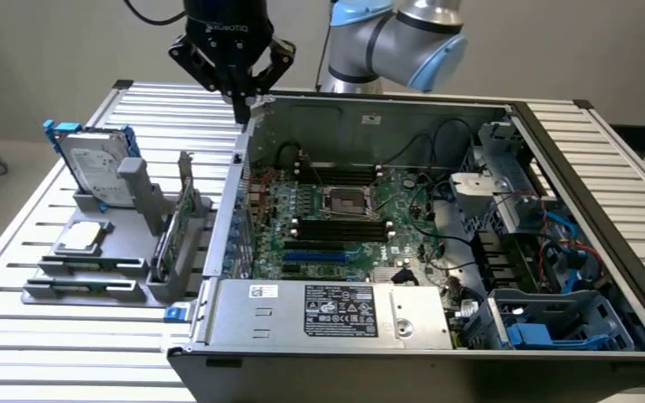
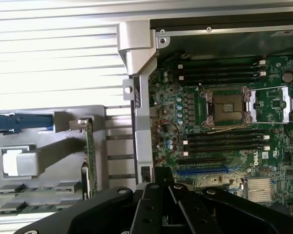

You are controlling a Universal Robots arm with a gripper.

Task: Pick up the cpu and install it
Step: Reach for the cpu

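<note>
While the gripper (image 1: 239, 106) hangs over the far left corner of the open computer case (image 1: 412, 379), its fingers are pressed together and hold nothing. In the wrist view the gripper (image 2: 162, 186) sits above the case's side wall. The cpu (image 1: 83, 238) lies flat, silver top up, on the grey holder (image 1: 131, 188) that stands on the slatted table (image 1: 31, 353) just outside the case, on the exterior view's left, well apart from the gripper. The wrist view shows the cpu (image 2: 20, 163) in the same holder. Beyond it, further from the camera, a hard drive (image 1: 91, 159) with blue brackets stands upright. Inside the case, the motherboard's socket (image 1: 344, 201) stands empty, its cover swung open (image 2: 227, 105).
</note>
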